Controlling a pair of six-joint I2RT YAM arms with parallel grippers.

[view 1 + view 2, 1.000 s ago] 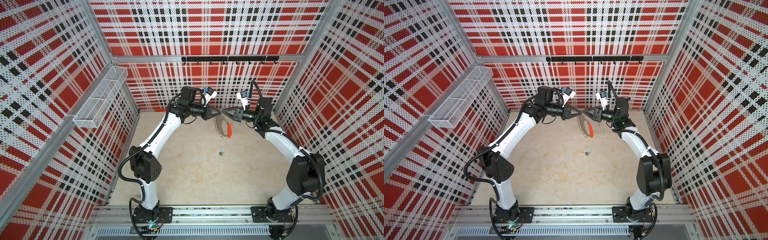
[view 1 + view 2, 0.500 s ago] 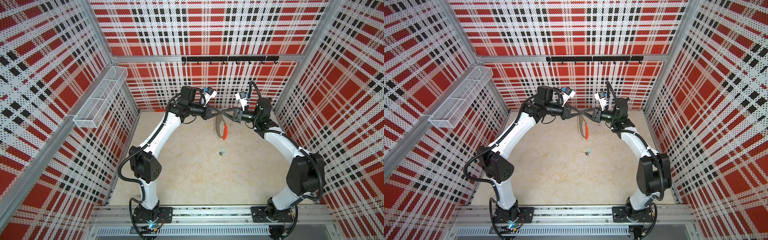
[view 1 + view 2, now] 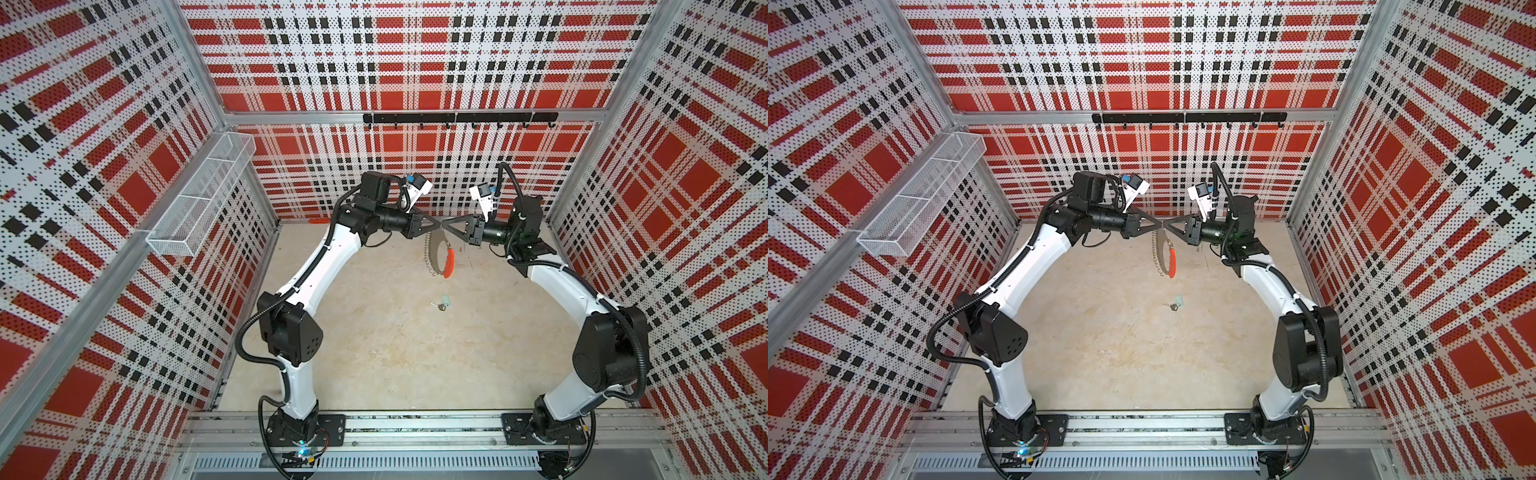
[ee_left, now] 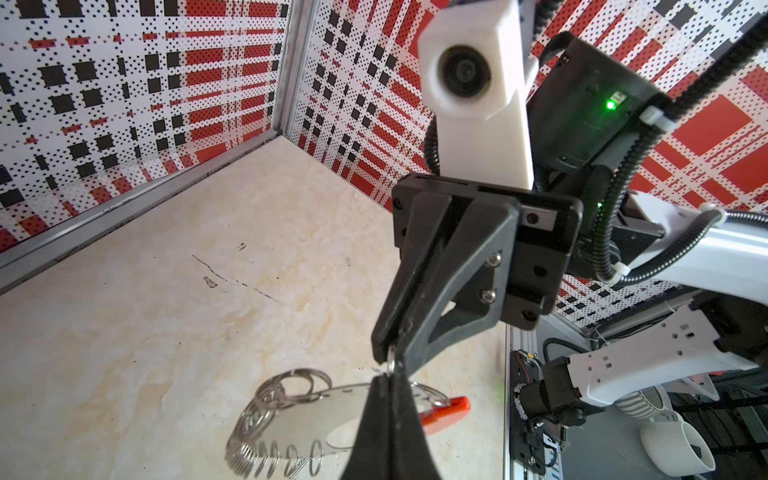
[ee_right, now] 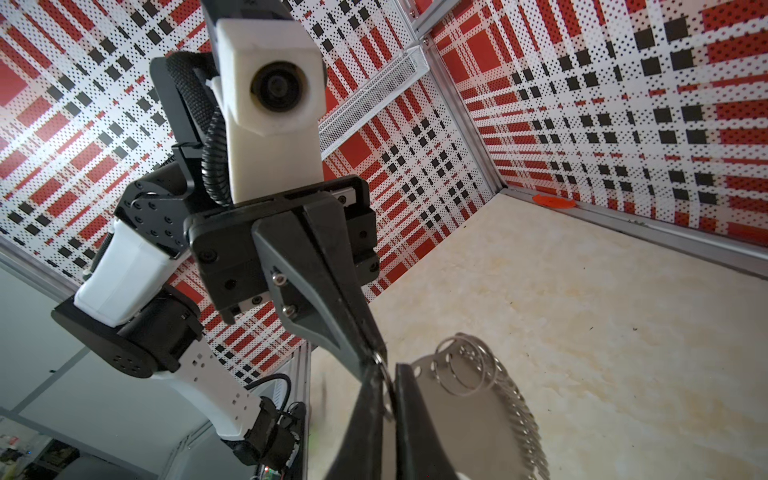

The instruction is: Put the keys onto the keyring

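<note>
The table (image 3: 386, 357) is pale and creamy, with a few small dark marks. The keys (image 3: 441, 304) lie flat on it near the middle: a little silver key joined to a pale green tag. A small orange-red strip (image 3: 320, 221) lies at its far edge, by the back wall.

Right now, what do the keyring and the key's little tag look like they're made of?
Keyring: flat dull grey plate, probably metal, possibly plastic; its orange-red segment looks like glossy plastic; its wire clips are shiny silver metal. Tag: pale mint, likely plastic; too small to be sure.
</note>
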